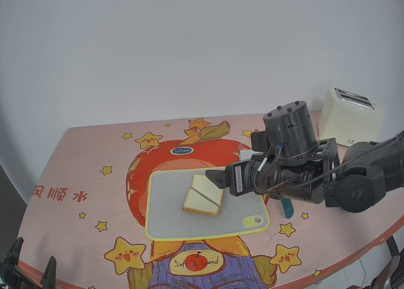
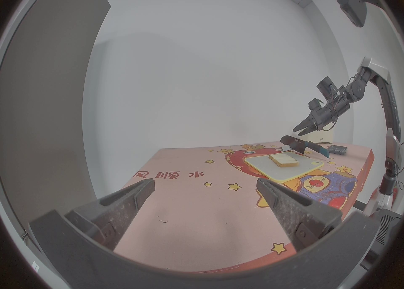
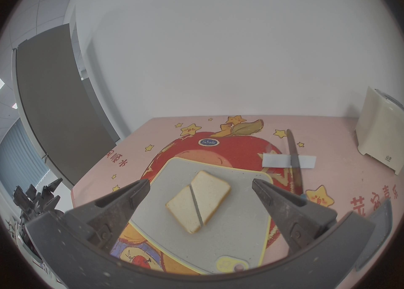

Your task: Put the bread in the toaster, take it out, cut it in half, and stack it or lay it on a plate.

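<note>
The bread (image 1: 203, 195) lies cut in two halves, side by side on the cutting board (image 1: 168, 214). The right hand (image 3: 200, 183) hangs wide open just above the board, at 3 o'clock from the bread. The left hand (image 2: 206, 182) is wide open too, far off at 8 o'clock. I think the next job is lifting one half. Come straight down over it, pinch its edges softly, and do not bump the other half.
</note>
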Robot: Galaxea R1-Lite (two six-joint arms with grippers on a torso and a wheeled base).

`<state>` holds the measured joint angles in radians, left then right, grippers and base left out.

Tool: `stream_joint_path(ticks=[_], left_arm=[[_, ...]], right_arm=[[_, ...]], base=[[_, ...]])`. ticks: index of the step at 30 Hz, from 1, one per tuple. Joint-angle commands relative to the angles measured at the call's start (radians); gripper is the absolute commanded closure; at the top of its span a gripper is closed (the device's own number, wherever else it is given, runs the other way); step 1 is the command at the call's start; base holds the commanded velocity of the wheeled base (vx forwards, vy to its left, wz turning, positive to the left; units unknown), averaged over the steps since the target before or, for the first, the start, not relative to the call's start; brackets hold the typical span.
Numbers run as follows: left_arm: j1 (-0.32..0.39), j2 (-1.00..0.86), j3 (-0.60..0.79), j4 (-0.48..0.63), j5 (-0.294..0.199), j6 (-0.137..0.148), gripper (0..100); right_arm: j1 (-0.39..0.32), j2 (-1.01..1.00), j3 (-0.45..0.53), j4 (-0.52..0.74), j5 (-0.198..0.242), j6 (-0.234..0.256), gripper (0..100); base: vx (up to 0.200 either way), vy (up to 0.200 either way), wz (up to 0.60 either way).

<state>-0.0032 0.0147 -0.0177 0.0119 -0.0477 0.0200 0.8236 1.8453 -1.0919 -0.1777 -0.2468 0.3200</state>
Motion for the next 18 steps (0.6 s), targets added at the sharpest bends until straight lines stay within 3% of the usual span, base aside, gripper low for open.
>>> stream_joint_path(ticks=[1, 5, 12, 14, 18], left_arm=[[0.000, 0.004, 0.013, 0.000, 0.000, 0.000, 0], [0.000, 0.004, 0.013, 0.000, 0.000, 0.000, 0], [0.000, 0.004, 0.013, 0.000, 0.000, 0.000, 0], [0.000, 0.004, 0.013, 0.000, 0.000, 0.000, 0], [0.000, 0.004, 0.013, 0.000, 0.000, 0.000, 0]], right_arm=[[0.008, 0.018, -0.003, 0.004, -0.025, 0.005, 0], [0.020, 0.041, -0.005, 0.007, -0.058, 0.039, 0], [0.022, 0.098, -0.002, 0.010, -0.101, 0.044, 0], [0.015, 0.111, -0.006, 0.009, -0.103, 0.047, 0], [0.011, 0.130, -0.014, 0.009, -0.101, 0.097, 0]], base=[[0.000, 0.000, 0.00], [0.000, 0.000, 0.00], [0.000, 0.000, 0.00], [0.000, 0.000, 0.00], [0.000, 0.000, 0.00]])
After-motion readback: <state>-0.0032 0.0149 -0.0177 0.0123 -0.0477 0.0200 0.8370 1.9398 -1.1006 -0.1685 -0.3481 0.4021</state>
